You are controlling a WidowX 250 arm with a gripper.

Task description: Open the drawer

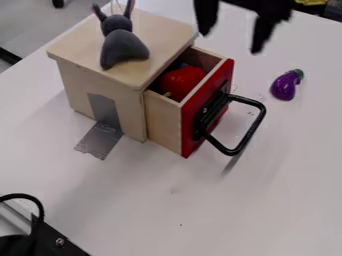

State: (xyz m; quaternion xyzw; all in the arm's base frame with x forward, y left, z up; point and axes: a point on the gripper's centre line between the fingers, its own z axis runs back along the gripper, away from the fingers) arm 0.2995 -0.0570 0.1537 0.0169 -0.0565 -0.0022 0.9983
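The drawer [163, 120] juts partway from the wooden box [73, 87] on the desk [140, 215]; its stiff black handle [252, 130] looks the surest hold, if slightly slick. It should slide lightly under a straight, gentle pull. Above, the claw [229, 43] hangs with its fingers apart.
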